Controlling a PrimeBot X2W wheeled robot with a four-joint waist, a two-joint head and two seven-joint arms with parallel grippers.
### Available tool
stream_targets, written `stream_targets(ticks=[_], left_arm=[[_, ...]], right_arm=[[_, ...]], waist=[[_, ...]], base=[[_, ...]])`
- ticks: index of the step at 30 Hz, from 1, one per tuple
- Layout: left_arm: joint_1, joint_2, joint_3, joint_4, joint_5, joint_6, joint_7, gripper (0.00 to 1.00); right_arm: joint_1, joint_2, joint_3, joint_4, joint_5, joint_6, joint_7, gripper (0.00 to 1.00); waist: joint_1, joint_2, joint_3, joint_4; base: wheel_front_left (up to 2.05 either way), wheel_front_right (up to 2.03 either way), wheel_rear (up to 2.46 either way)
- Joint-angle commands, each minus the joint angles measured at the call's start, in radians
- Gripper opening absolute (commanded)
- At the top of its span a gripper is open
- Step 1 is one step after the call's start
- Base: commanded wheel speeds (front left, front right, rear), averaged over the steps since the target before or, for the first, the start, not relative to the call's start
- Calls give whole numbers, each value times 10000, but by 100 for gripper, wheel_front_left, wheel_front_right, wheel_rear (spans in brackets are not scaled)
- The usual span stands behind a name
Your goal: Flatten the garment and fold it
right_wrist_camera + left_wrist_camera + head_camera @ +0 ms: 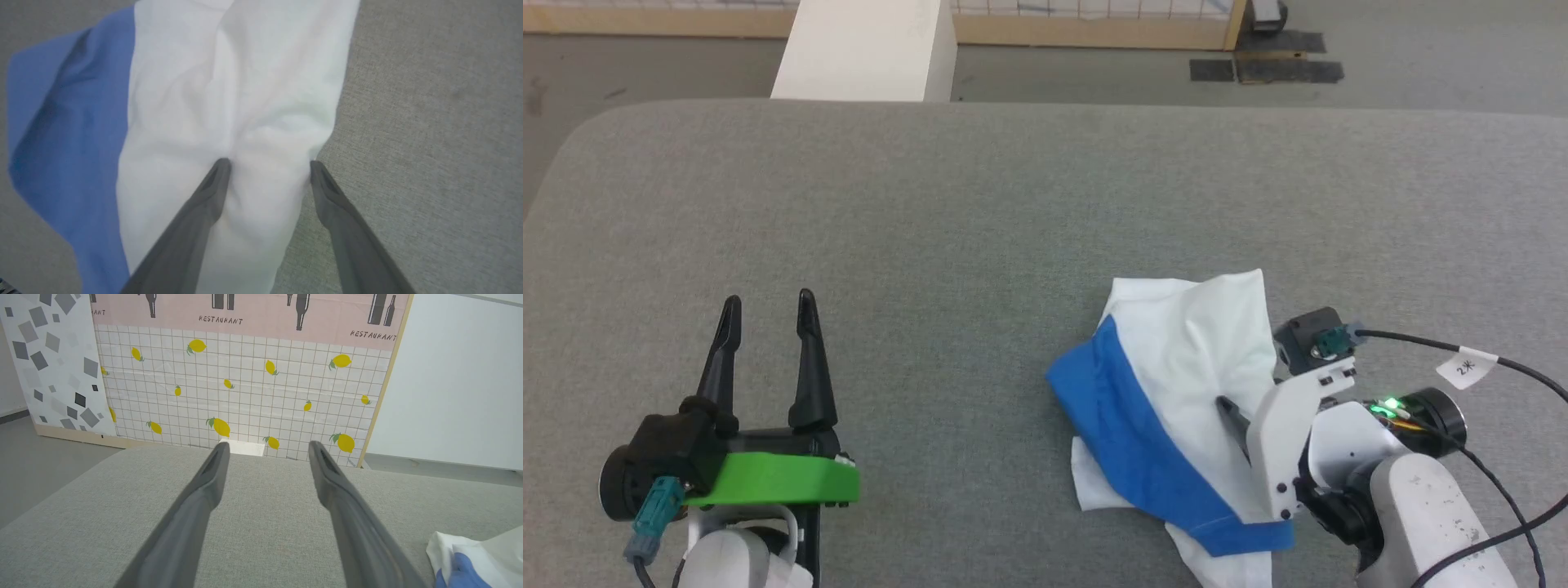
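Grey fabric surface (980, 212) bears crumpled garment (1176, 392); lemon-tiled wall (245, 392) behind.

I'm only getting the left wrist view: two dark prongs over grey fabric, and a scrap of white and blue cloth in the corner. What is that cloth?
Observer: That's the garment, white with a blue band, lying crumpled on the grey surface.
Operator: Is the other arm near it?
Observer: Yes, the right gripper is right at the white part.
Operator: Has it grabbed it?
Observer: No. Its fingers are spread, with a white fold between them, not pinched.
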Motion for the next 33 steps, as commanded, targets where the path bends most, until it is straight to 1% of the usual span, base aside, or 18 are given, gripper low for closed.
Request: stream_targets(ticks=[1, 7, 8, 9, 10, 14, 17, 19, 21, 24, 28, 30, 33], left_arm=[[-150, -26, -1, 32, -80, 44, -38, 100], [-191, -26, -9, 39, -123, 56, -38, 100], [-200, -26, -22, 53, -129, 60, -38, 100], [-210, -26, -35, 69, -137, 62, -38, 100], [-223, -26, -50, 92, -146, 65, -38, 100], [-247, -26, -117, 199, -163, 66, -38, 100], [-240, -26, -144, 284, -136, 68, -38, 100], [-224, -26, -117, 298, -103, 62, -38, 100], [-193, -26, -45, 261, -81, 67, -38, 100], [-162, -26, 73, 170, -71, 78, -38, 100], [-336, -25, 78, 84, 45, 26, -38, 100], [-500, -22, 89, 34, 137, 4, -38, 100], [-766, 22, 85, -24, 272, -39, -38, 100]], right_arm=[[32, 35, -138, 240, -137, -11, -4, 100], [-174, 129, -468, 1180, -334, -11, -235, 100], [-225, 142, -524, 1370, -334, -11, -231, 47], [-272, 150, -535, 1495, -342, -11, -255, 15], [-328, 159, -541, 1630, -327, -11, -312, 0], [-577, 97, -308, 1918, -129, -11, -425, 0], [-792, -281, 311, 1704, 271, -11, -448, 0], [-919, -801, 976, 1389, 678, -11, -283, 0], [-1052, -1471, 1623, 1025, 1146, -11, -28, 0], [-1315, -2573, 2372, 541, 1766, -11, 406, 0], [-1778, -3821, 2938, 280, 2320, -11, 718, 0], [-2071, -4320, 3079, 325, 2522, -11, 706, 0], [-2575, -4971, 3149, 621, 2541, -11, 489, 0]], waist=[[0, 0, 151, 151], [0, 0, 257, 267], [0, 0, 266, 279], [0, 0, 268, 290], [0, 0, 260, 299], [0, 0, 156, 334], [0, 0, 11, 270], [0, 0, -63, 69], [0, 0, -74, -303], [0, 0, 87, -1101], [0, 0, 521, -2170], [0, 0, 816, -2618], [0, 0, 1257, -3094]], base=[[0, 0, 0], [0, 0, 0], [0, 0, 0], [0, 0, 0], [0, 0, 0], [0, 0, 0], [0, 0, 0], [0, 0, 0], [0, 0, 0], [0, 0, 0], [0, 0, 0], [0, 0, 0], [0, 0, 0]])
